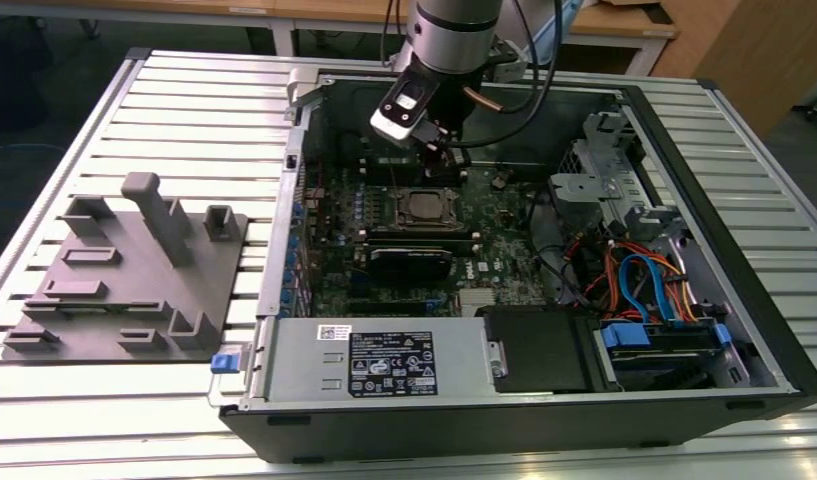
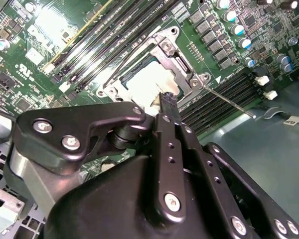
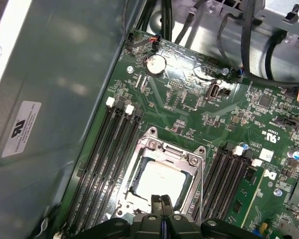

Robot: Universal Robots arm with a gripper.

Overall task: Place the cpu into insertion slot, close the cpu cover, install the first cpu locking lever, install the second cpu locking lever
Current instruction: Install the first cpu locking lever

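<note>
CPU (image 3: 162, 181) sits in the socket (image 3: 139, 172) on the green motherboard (image 3: 189, 99), directly beneath my gripper (image 3: 164, 201). From both wrist views I see it as a small flat square with a dull silver-grey top that catches the light and shows almost white. The cover (image 3: 189, 159), a thin silvery metal frame with a big square window, lies flat around it, and the top of the CPU shows through that window.

My gripper's two black fingers are pressed together with only a hairline between them, and I see nothing held in them. In the second wrist view the fingertips (image 2: 168, 99) hang just above the edge of the CPU (image 2: 147, 82) nearest the gripper. I cannot tell if they touch it.

A thin silvery lever (image 2: 229, 102) runs out from a corner of the cover (image 2: 177, 55), beside the gripper, across the long black memory slots (image 2: 224, 94). More memory slots (image 3: 104, 159) flank the socket on the other side.

In the exterior view the gripper (image 1: 432, 150) reaches down into the open computer case (image 1: 728, 200), with the socket (image 1: 424, 208) just below it.
</note>
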